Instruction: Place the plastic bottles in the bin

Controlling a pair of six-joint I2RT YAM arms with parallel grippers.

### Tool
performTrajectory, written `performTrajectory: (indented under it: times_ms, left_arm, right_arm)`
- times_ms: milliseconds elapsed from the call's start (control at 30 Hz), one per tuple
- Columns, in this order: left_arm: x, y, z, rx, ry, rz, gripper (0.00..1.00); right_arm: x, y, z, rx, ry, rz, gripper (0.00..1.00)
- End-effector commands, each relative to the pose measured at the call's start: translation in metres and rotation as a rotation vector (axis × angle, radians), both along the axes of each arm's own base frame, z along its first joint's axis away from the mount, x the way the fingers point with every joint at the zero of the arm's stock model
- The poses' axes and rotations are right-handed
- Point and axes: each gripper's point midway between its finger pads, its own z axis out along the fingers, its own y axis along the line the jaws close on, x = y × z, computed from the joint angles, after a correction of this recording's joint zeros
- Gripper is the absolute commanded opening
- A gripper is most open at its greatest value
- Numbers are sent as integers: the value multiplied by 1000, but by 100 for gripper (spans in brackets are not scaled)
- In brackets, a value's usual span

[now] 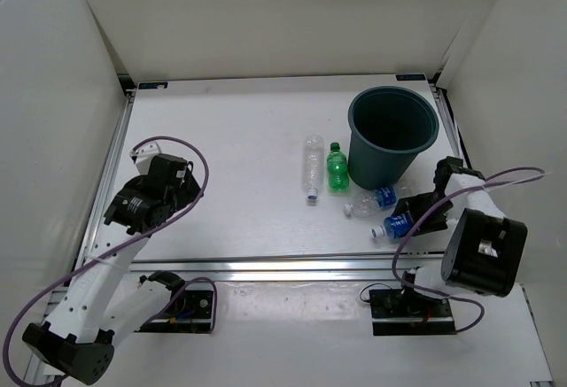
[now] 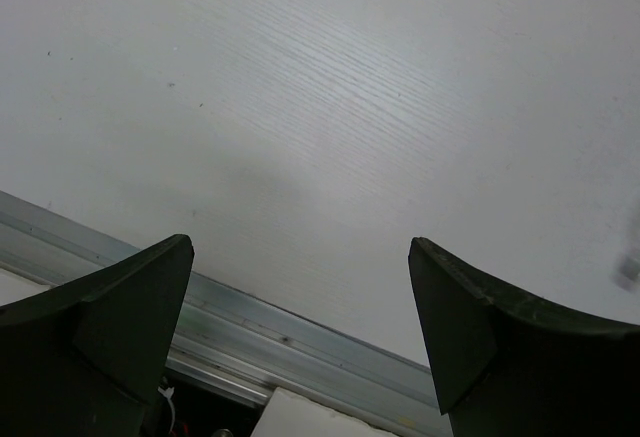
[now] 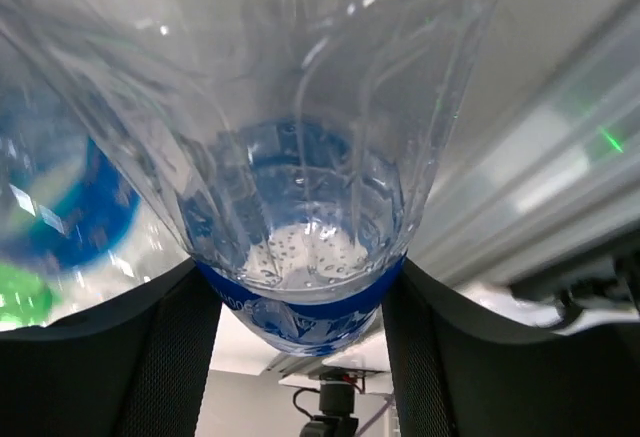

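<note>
My right gripper [image 1: 413, 217] is low at the table's right front, shut on a clear plastic bottle [image 1: 397, 225] with a blue label. In the right wrist view both black fingers [image 3: 170, 357] press the sides of this bottle [image 3: 300, 207], whose body fills the frame. A second blue-labelled bottle [image 1: 372, 200] lies just beside it, near the foot of the dark teal bin [image 1: 392, 135]. A short green bottle [image 1: 337, 167] and a long clear one [image 1: 312, 167] lie left of the bin. My left gripper [image 2: 300, 247] is open over bare table at the left [image 1: 164, 173], holding nothing.
White walls enclose the table on three sides. An aluminium rail [image 1: 266, 267] runs along the front edge and also shows under the left gripper [image 2: 250, 327]. Purple cables loop off both arms [image 1: 496, 179].
</note>
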Motion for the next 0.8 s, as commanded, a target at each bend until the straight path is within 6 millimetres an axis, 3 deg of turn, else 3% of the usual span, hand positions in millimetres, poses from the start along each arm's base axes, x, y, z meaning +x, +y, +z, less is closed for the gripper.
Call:
performTrajectory:
  times_ms: [0, 100, 133, 200, 233, 333, 367, 433, 500, 533, 567, 633, 667, 767]
  left_arm:
    - [17, -8, 19, -22, -76, -19, 100]
    - [23, -11, 17, -21, -74, -19, 100]
    - [24, -11, 15, -11, -63, -26, 100]
    - [27, -10, 15, -4, -67, -19, 100]
    - [29, -11, 16, -8, -77, -19, 100]
    - [34, -13, 15, -5, -83, -25, 95]
    - [34, -13, 15, -5, -83, -25, 93]
    - [36, -17, 13, 6, -71, -68, 93]
    - [37, -19, 14, 6, -66, -83, 95]
    - [40, -21, 12, 9, -59, -96, 97]
    - [41, -22, 15, 6, -67, -96, 100]
    - [45, -25, 11, 17, -38, -113, 100]
    - [47, -29, 13, 11, -37, -129, 100]
    - [53, -34, 10, 23, 7, -158, 100]
  right_arm:
    - [-26, 5, 30, 3, 16, 26, 35]
    - [-34, 19, 76, 50, -65, 35, 26]
    - [-22, 18, 111, 32, -190, 41, 25]
    - [-18, 19, 154, 5, -309, 69, 25]
    - [-9, 17, 197, -32, -453, 90, 29]
    - [17, 10, 259, -133, -678, 215, 31]
    - [28, 3, 302, -207, -804, 232, 31]
    - [63, -4, 326, -285, -867, 309, 31]
    - [100, -19, 347, -408, -898, 325, 33]
    - [127, -14, 344, -452, -907, 404, 35]
    - [139, -15, 342, -491, -900, 419, 36]
    - [164, -6, 334, -537, -900, 482, 41]
    - [176, -12, 316, -575, -836, 493, 43]
    - [196, 2, 301, -571, -815, 532, 56]
